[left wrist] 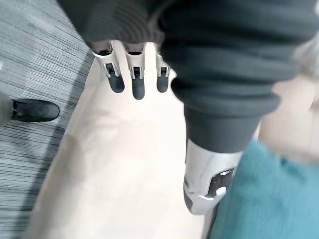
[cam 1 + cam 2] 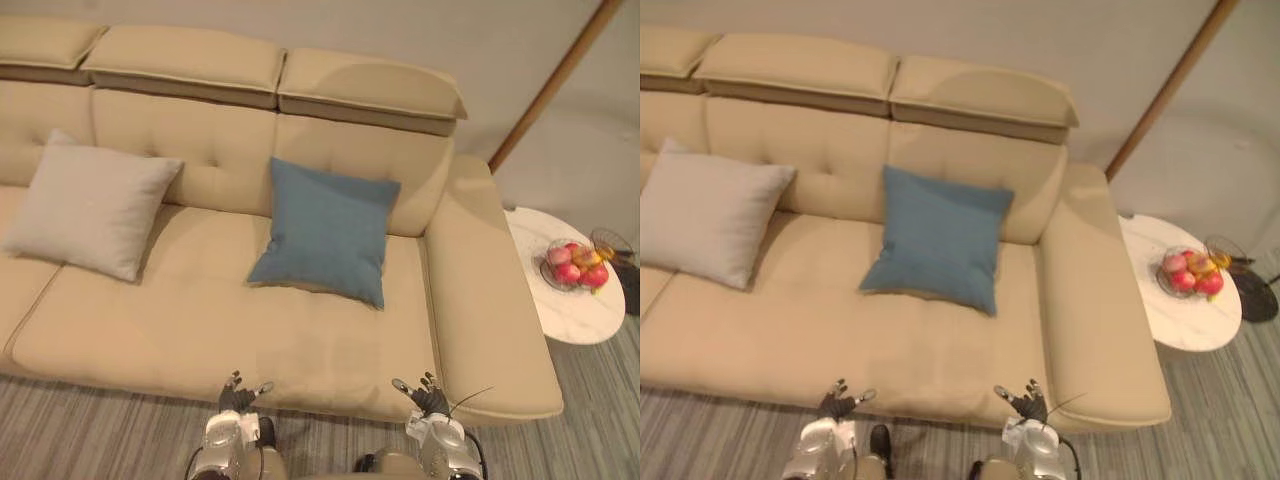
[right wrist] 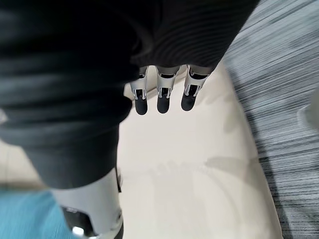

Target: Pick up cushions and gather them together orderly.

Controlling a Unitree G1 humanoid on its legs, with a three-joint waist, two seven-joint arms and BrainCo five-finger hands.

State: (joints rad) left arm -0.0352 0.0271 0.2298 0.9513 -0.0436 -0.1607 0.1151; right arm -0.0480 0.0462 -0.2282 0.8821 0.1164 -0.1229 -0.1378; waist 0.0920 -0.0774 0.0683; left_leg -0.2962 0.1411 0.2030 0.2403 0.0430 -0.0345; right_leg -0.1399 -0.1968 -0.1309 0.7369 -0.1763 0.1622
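The blue cushion (image 2: 325, 230) stands tilted on the seat of the beige sofa (image 2: 200, 330), its upper edge leaning against the backrest, near the right armrest (image 2: 490, 300) but not touching it. The pale grey cushion (image 2: 90, 205) leans against the backrest in the same way at the left part of the sofa, well apart from the blue one; a strip of bare backrest and seat lies between them.

Both hands are low at the front edge of the seat. The left hand (image 2: 238, 393) has its fingers (image 1: 138, 82) straight and relaxed, the thumb (image 1: 207, 189) held apart, and it holds nothing. The right hand (image 2: 425, 395) is the same, with its fingers (image 3: 164, 94) straight over the seat cushion and nothing between them. Whether the fingertips touch the seat I cannot tell.

A broad stretch of seat separates the hands from the cushions. Beyond the right armrest a small round white desk (image 2: 570, 315) carries a wire bowl (image 2: 575, 265) with red fruits, perhaps apples. A grey striped floor (image 2: 100, 430) runs along the sofa front.
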